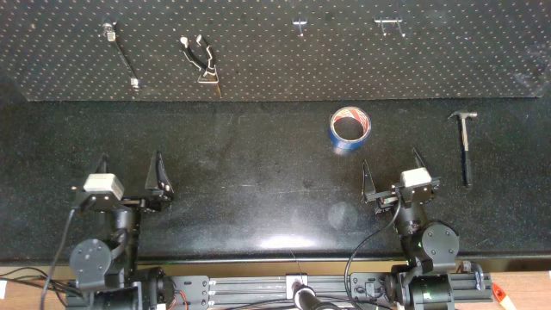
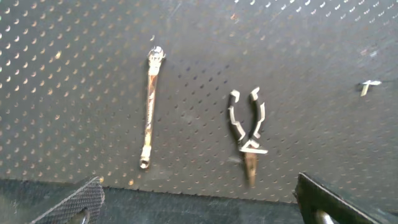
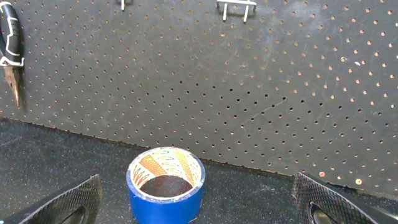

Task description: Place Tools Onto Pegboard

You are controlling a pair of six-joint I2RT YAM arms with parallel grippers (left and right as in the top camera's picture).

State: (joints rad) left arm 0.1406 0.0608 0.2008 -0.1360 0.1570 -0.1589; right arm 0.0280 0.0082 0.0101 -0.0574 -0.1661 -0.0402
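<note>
Item: blue tape roll (image 3: 165,183), resting on one flat face, hole upward, on the surface (image 1: 258,155) just below the pegboard (image 1: 465,60).
Position: directly ahead of my right gripper (image 1: 393,170), near but apart from it. The gripper's fingers are spread wide and hold nothing.
Handling, as I judge it: pinch one wall of the ring, lift level, thread it onto the double hook (image 3: 236,9).
Left gripper (image 1: 131,168): likewise spread, empty.

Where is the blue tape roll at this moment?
In the top view the blue tape roll stands on the black table right of centre, just before the pegboard, ahead of the right gripper and left of the hammer.
</note>
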